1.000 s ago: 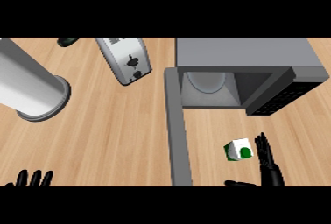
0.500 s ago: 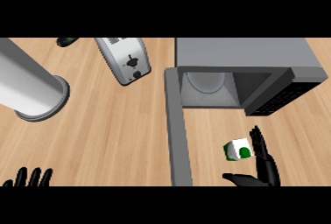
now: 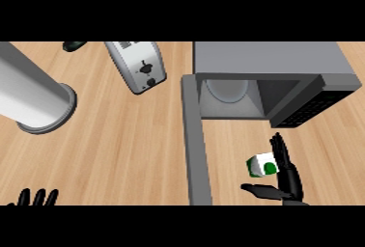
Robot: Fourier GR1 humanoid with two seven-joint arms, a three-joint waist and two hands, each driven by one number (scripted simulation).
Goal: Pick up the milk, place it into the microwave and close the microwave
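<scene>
Flanking milk (image 3: 262, 165), open microwave door (image 3: 196, 144), right hand (image 3: 285, 181)

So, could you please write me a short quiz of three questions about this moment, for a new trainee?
1. True or false: the microwave has its door open.
2. Which hand is next to the milk carton?
A. the left hand
B. the right hand
C. neither hand
3. Fill in the gap: the milk carton stands on the ____, in front of the microwave's opening, not inside it.

Key
1. True. The door swings out toward the view's lower edge and the cavity shows.
2. B. Its straight fingers lie along the carton's right side and the thumb reaches below it; the left hand rests at the lower left edge.
3. counter
</scene>
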